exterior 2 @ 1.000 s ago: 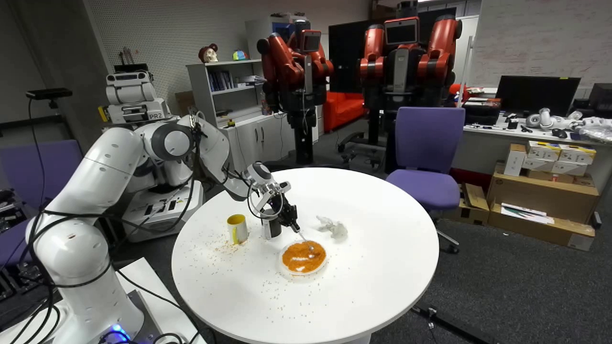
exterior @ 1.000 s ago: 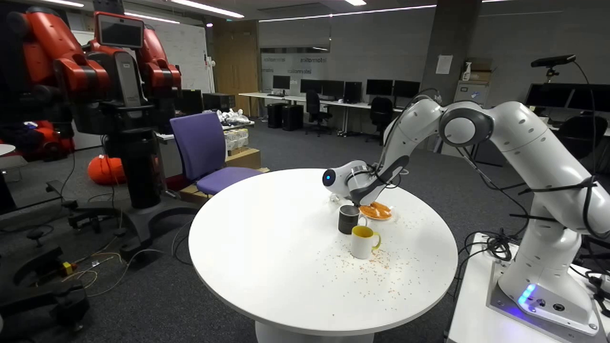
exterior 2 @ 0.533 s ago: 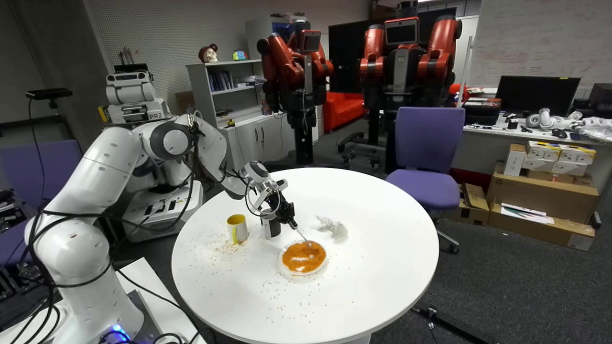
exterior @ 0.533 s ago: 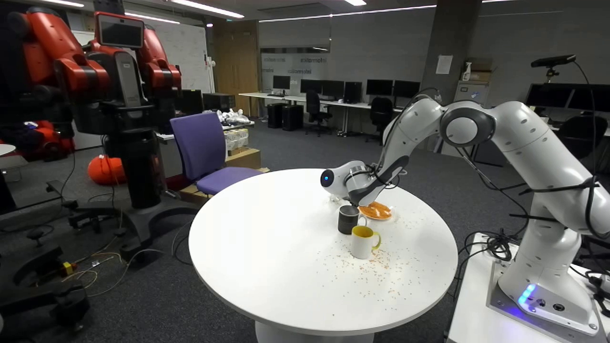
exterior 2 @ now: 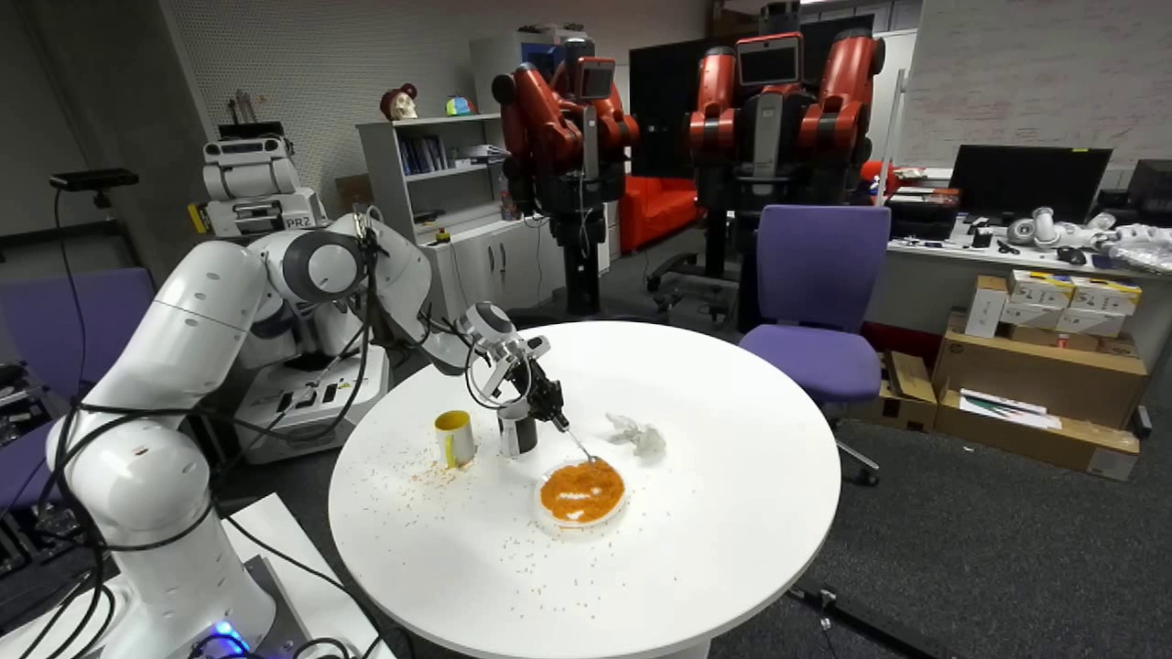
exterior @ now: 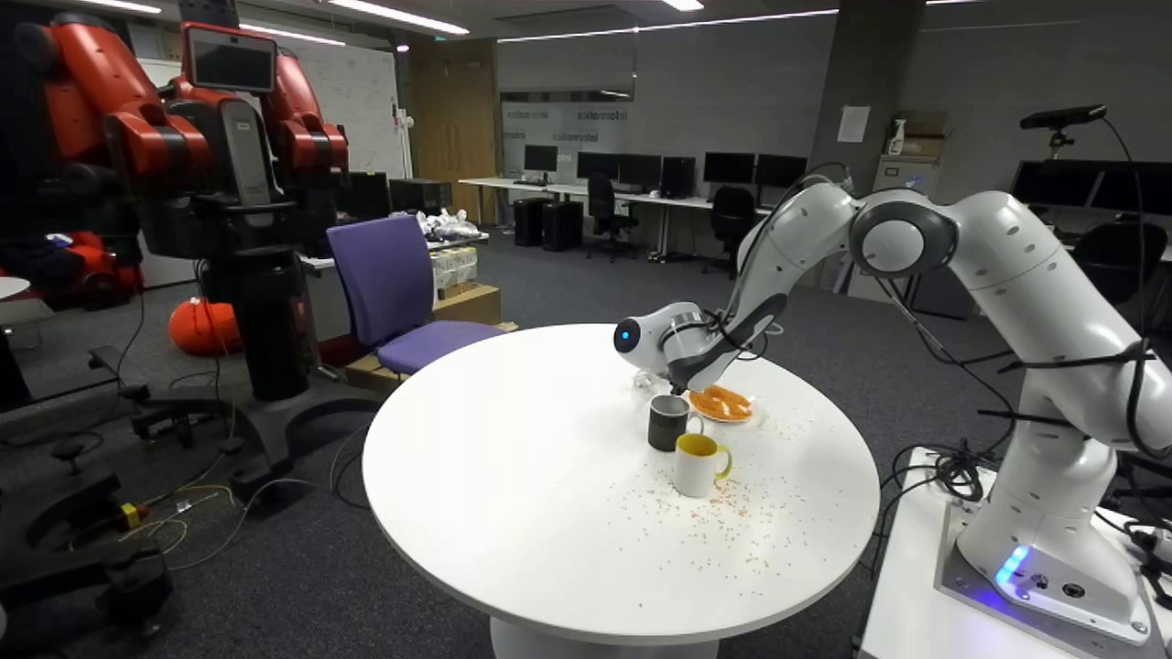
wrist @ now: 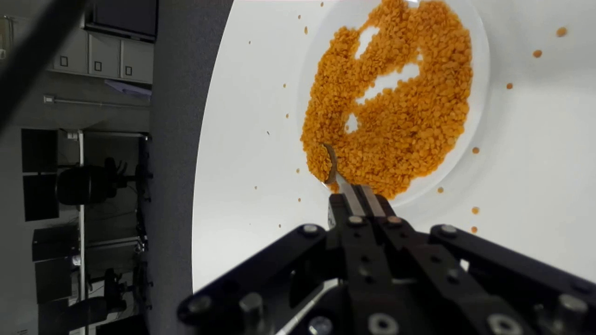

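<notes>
My gripper [wrist: 361, 200] is shut on the handle of a metal spoon [wrist: 331, 163]. In an exterior view the gripper [exterior 2: 560, 423] points down and the spoon [exterior 2: 579, 446] slants to the plate's far edge. In the wrist view the spoon's bowl lies at the edge of the orange lentils [wrist: 409, 130], with lentils in or against it. The lentils lie on a white plate [wrist: 482, 70] with a few bare patches. A dark mug [exterior 2: 519, 435] stands upright close beside the gripper and also shows in an exterior view [exterior: 667, 426]. The gripper is mostly hidden there.
A white mug with a yellow inside [exterior: 693, 476] stands near the dark mug, also seen in an exterior view [exterior 2: 461, 441]. Crumpled clear plastic [exterior 2: 641, 437] lies beside the plate. Loose lentils are scattered on the round white table [exterior: 513, 513]. A purple chair [exterior 2: 815, 357] stands behind.
My gripper has risen slightly and drawn back a little. The spoon's tip has moved from within the lentils to the plate's far edge. The grip on the spoon is unchanged.
</notes>
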You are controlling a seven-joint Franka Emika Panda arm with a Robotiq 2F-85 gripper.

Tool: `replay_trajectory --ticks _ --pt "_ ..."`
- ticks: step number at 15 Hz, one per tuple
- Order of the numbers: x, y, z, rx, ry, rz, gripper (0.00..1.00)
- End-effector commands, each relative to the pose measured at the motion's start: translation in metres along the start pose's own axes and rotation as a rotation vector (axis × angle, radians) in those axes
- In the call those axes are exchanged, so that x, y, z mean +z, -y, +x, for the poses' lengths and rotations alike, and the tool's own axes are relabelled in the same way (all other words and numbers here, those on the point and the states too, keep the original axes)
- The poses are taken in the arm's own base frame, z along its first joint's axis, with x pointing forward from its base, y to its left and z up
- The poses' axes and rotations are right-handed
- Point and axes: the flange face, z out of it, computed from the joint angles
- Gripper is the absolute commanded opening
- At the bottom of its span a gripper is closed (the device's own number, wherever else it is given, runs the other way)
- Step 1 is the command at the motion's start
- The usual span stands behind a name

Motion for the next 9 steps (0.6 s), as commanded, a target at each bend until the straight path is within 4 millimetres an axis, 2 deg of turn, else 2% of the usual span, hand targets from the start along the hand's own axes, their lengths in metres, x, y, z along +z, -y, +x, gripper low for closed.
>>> replay_trajectory --ticks 1,9 --pt "-0.015 -0.016 -0.009 0.035 0.018 -0.025 0.0" --pt "-0.041 -0.031 -0.014 0.113 0.015 -0.06 0.0"
